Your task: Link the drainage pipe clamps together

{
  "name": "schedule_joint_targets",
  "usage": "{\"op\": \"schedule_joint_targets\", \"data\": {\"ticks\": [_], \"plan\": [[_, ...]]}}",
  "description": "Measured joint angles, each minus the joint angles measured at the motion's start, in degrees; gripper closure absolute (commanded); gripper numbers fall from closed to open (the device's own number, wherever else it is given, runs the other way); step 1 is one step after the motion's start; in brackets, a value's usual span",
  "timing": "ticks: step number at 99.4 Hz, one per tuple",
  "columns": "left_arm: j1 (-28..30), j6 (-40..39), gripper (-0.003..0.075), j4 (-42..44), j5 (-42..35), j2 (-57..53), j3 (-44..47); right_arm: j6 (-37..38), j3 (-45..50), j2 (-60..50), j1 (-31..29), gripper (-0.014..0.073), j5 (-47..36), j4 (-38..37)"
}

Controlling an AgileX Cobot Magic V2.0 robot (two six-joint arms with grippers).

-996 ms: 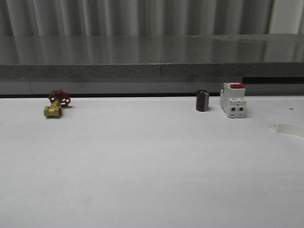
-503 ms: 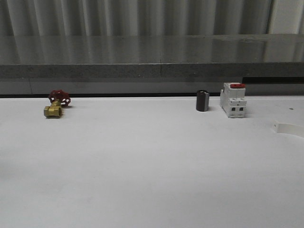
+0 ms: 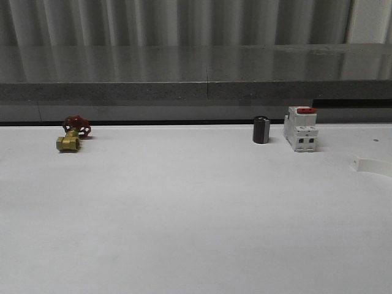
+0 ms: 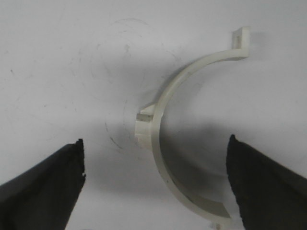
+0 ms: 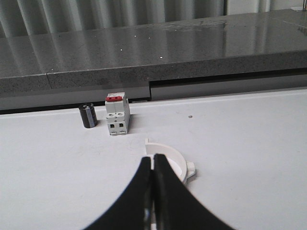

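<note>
While flat, clamp half [image 4: 165, 139] lies between left fingers [image 4: 45, 184].

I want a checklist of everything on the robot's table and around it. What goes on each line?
Surface: white table, faintly scuffed.
Job's things: one clamp half lying flat between the left gripper's fingers, untouched; another clamp half on the table just beyond the right gripper. Not joined.
Clutter: brass valve with red handle, dark cylinder, red-topped breaker.
Grippers: left gripper open; right gripper shut, empty.
Cables: nothing seen.
Surroundings: grey counter, ribbed wall.
</note>
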Motion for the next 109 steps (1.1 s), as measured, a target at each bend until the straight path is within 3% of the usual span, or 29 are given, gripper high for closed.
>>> {"op": "schedule_joint_targets", "data": {"ticks": [38, 109], "plan": [[0.00, 3.68, 0.0134, 0.00, -5.19, 5.23, -0.44, 0.00, 0.00, 0.00, 0.00, 0.0711, 0.00, 0.00], [0.00, 3.81, 0.0152, 0.00, -6.29, 7.82, -0.53, 0.00, 0.00, 0.00, 0.00, 0.0711, 0.00, 0.00]]}}
